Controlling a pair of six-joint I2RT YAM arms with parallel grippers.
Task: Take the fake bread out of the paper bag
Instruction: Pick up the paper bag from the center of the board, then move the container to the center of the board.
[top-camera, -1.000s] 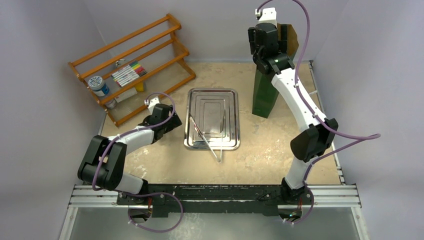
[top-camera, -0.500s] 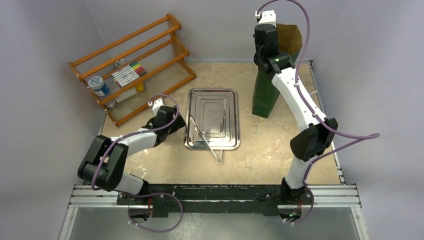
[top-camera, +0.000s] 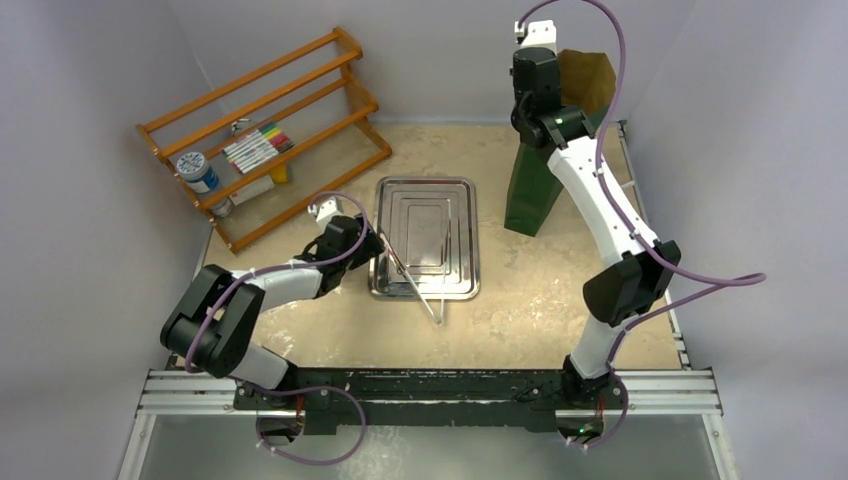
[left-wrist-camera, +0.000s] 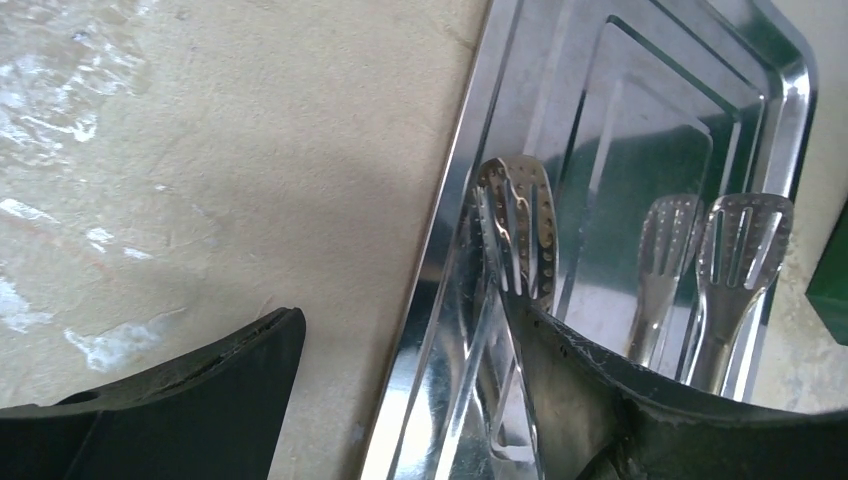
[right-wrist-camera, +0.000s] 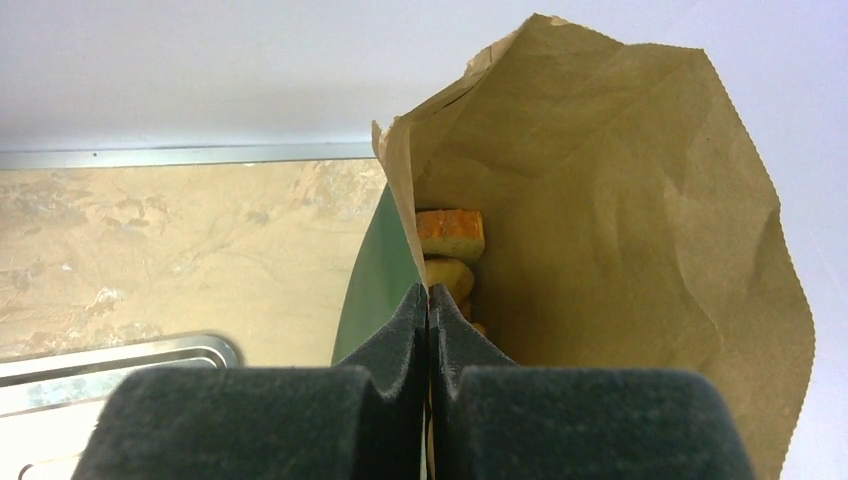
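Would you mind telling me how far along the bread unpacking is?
Done: nothing; the metal tray holds only the tongs. In hand: the right gripper is shut on the rim of the paper bag, and the open left gripper is low astride the tray's left rim. Left: the fake bread, visible inside it.

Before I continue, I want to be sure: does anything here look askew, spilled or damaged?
Only the long metal tongs: they lie slanted across the silver metal tray, one end sticking out over its near rim. Nothing looks spilled or damaged.
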